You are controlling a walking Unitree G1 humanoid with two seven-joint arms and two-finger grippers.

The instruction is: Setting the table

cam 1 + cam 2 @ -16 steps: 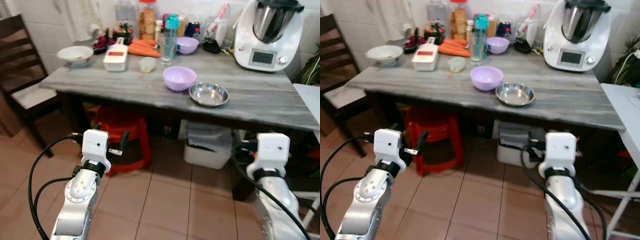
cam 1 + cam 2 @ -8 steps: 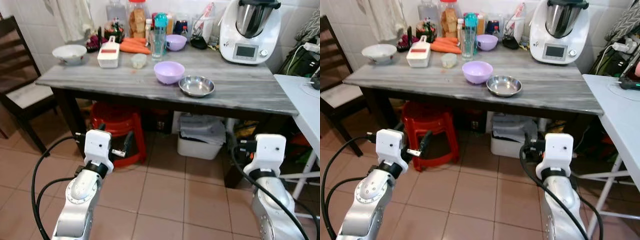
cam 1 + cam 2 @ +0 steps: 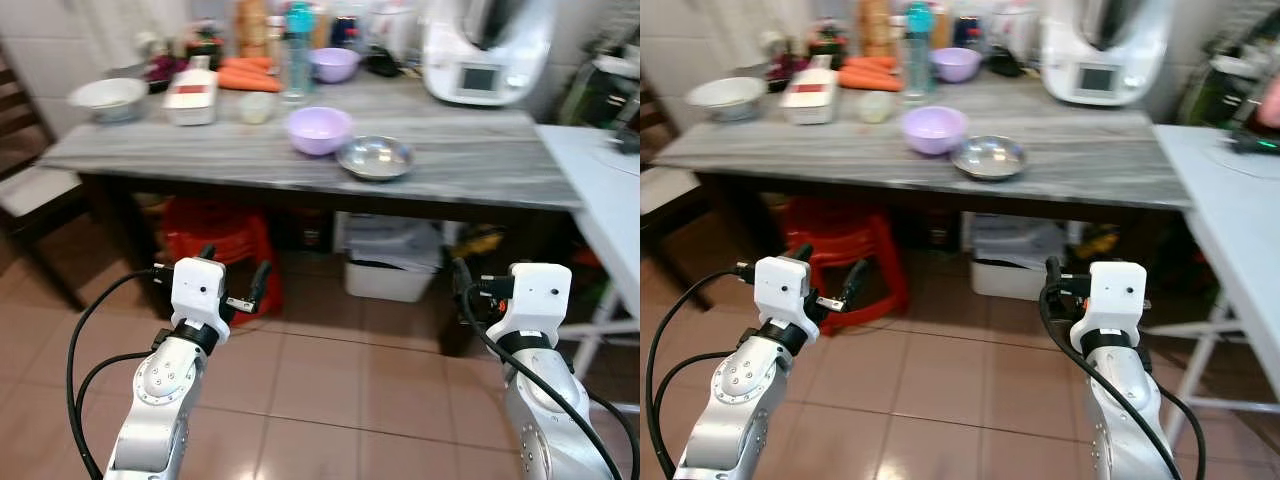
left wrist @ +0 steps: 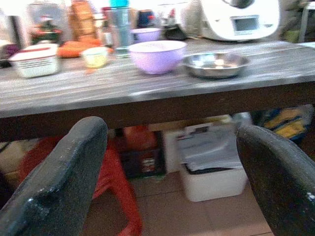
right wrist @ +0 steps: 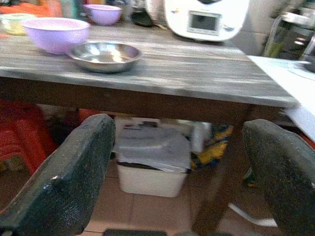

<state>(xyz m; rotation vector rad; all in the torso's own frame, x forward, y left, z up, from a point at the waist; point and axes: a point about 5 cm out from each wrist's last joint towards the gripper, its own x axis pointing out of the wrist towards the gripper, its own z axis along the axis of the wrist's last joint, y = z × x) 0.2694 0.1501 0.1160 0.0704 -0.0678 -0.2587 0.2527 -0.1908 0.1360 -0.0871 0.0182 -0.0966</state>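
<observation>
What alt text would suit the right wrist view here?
The right gripper's two black fingers stand wide open and empty, below a grey wooden table holding a steel bowl beside a lilac bowl.

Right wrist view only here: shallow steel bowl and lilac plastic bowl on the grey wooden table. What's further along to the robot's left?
Observer: Past the lilac plastic bowl sits a white rectangular container with a red top, then a white round bowl near the table's left end.
Operator: And the other arm?
Observer: The left gripper is open and holds nothing, low in front of the grey wooden table, short of its edge.
Operator: Anything tall up there?
Observer: A clear bottle with a teal cap stands behind the lilac bowl, toward the wall.
</observation>
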